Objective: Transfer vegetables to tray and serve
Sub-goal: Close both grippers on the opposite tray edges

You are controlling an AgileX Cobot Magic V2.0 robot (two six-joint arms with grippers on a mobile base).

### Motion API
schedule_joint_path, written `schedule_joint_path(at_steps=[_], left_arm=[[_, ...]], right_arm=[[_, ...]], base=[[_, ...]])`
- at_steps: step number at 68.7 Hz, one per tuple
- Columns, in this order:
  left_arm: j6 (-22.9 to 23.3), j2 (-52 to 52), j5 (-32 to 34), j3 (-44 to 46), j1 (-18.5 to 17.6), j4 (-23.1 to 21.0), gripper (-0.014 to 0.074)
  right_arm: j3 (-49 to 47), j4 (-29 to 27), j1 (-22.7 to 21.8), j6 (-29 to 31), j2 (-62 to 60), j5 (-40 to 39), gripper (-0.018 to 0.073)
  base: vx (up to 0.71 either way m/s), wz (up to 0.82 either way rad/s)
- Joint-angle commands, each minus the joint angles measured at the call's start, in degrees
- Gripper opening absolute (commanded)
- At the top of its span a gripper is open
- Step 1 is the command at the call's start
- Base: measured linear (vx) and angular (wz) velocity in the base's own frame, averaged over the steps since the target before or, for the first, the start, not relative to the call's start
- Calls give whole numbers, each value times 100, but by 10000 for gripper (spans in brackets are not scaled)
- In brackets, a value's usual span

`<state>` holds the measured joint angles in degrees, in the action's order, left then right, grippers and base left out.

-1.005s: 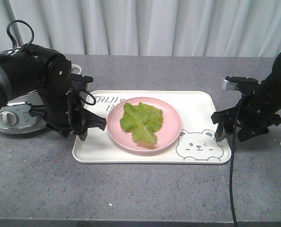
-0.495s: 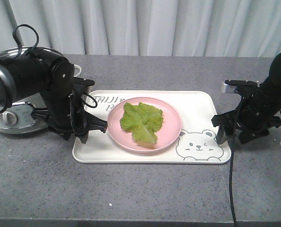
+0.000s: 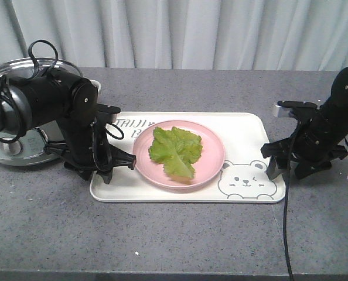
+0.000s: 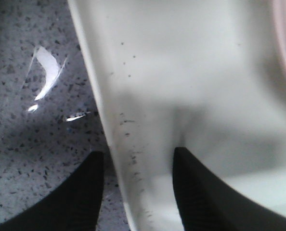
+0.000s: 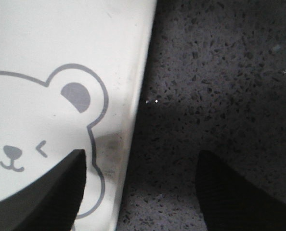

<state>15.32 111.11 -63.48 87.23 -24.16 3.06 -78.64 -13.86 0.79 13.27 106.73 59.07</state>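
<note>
**Both grippers lining up on the tray's short edges, lettuce already aboard**

From the front, the lettuce leaf (image 3: 175, 150) is lying on a pink plate (image 3: 212, 155), and that plate is sitting in the middle of the cream tray (image 3: 244, 126) on the grey table (image 3: 162, 240). A silver cooker (image 3: 10, 146) is standing off behind the left arm. With the leaf already on the tray, I judge the serving part is what is in hand. That would explain why each arm is reaching for an opposite short edge, so the tray can be lifted level. The left gripper (image 3: 116, 167) is sitting at the tray's left rim and the right gripper (image 3: 282, 167) at its right rim. The leaf is lying between them, well apart from both.

In the left wrist view, the fingers (image 4: 80, 192) are spread apart and straddling the rim, one over the table and one over the tray floor. Nothing is being clamped. A sliver of the pink plate is showing at the far right.

In the right wrist view, the jaws are likewise standing wide. One is hanging over the bear drawing (image 5: 18, 139) and the other over bare table, with the rim running between them. Whether either is touching the tray, I cannot tell.
</note>
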Motion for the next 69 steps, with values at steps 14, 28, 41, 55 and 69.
schedule_joint_path(at_steps=[14,28,41,55,69], left_arm=[[-15,-172,50,144,-17,-170,324],[-68,-172,-6,144,-17,-270,317],[-122,-172,-48,144,-17,-306,210],[-436,-172,-44,144,-17,-565,12],[-715,-186,-11,162,-17,-944,-7]], right_arm=[[-158,-194,-30,6,-244,-99,426],[-158,-204,-30,39,36,117,307],[-158,-296,-30,246,171,196,150],[-158,-680,-30,474,166,183,29],[-158,-807,-30,500,152,208,0]], base=[[0,0],[0,0],[0,0],[0,0],[0,0]])
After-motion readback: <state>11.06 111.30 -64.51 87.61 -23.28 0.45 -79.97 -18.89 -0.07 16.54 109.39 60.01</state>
